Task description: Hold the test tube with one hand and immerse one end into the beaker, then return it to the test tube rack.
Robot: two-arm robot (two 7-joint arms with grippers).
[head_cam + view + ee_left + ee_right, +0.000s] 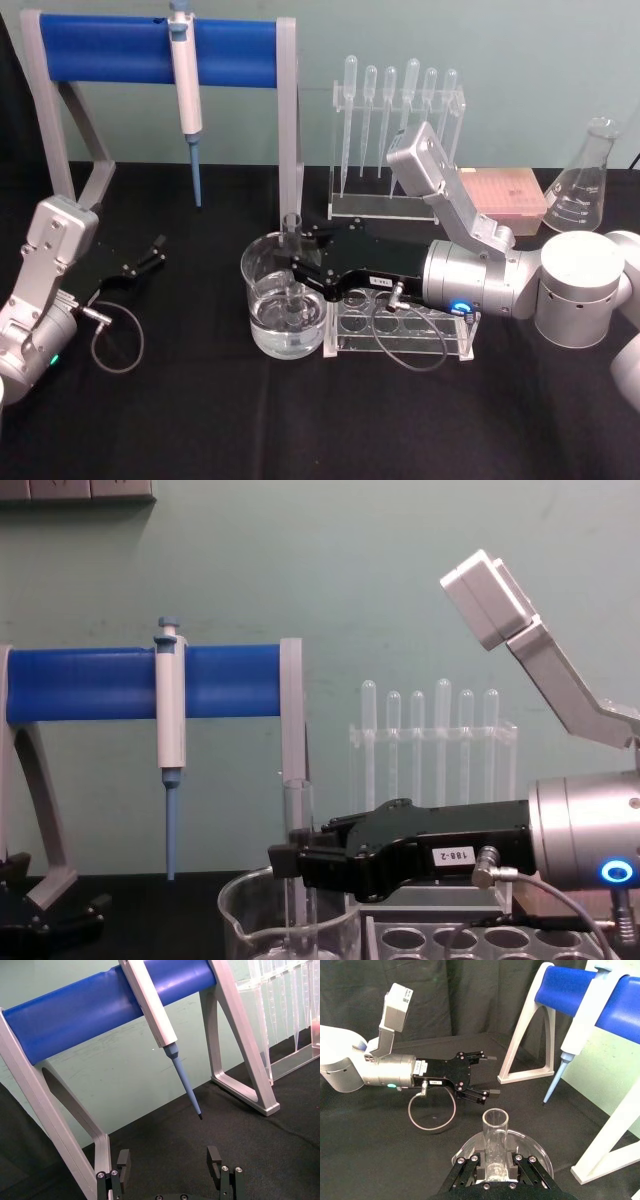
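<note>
Nearest, the wide clear glass beaker (258, 305) stands beside the clear round-holed rack (420, 335), with the black right end effector (295, 268) clamped on the long clear glass test tube (291, 228), upright, lower end dipped inside. Lifting should go straight up until the tube clears the rim, then sideways to a rack hole; farther left, the left end effector (491, 1075) rests open, empty.

**A science lab**

A black desk (200, 420) holds a glass beaker (262, 300) of water, a cone-shaped flask (585, 190), thin pipettes (369, 110) in a stand, a test tube rack (430, 322) and a pipettor (186, 85) hanging on a blue bar (110, 50).
</note>
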